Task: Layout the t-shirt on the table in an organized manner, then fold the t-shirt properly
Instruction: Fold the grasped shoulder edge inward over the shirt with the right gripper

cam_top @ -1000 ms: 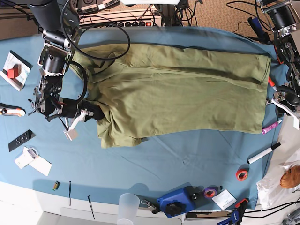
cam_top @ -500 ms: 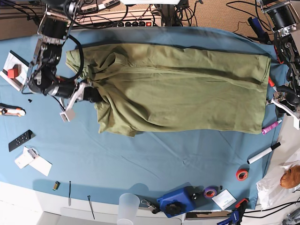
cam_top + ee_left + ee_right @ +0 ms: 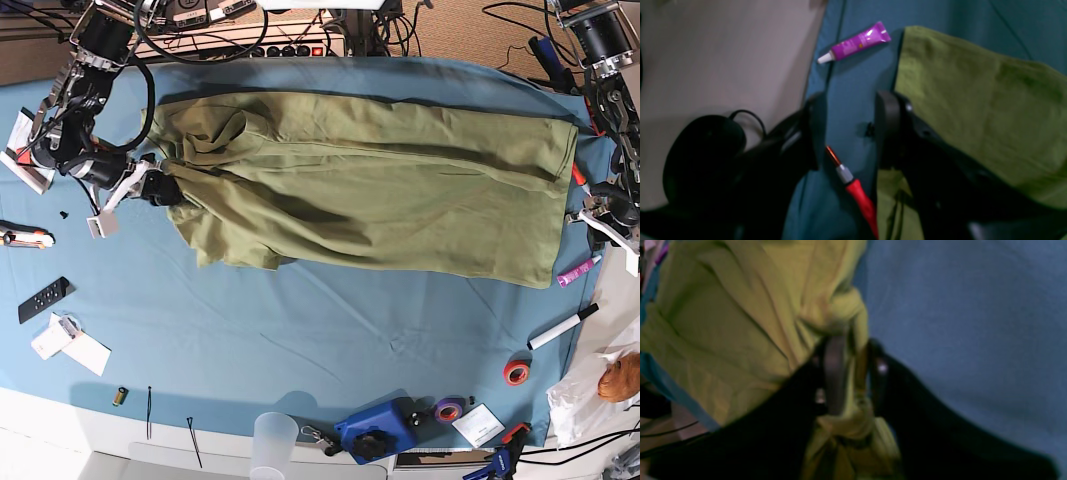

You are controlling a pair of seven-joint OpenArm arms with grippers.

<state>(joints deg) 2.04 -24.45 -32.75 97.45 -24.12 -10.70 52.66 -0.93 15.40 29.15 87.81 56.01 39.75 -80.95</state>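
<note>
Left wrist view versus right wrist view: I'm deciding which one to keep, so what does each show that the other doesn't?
Only the left wrist view shows the purple tube and the red tool clearly, and the left hand, open over bare cloth with nothing between its fingers. Only the right wrist view shows the right hand with bunched shirt fabric between its fingers; blur hides whether it grips. Both show the green shirt on the blue table.
</note>
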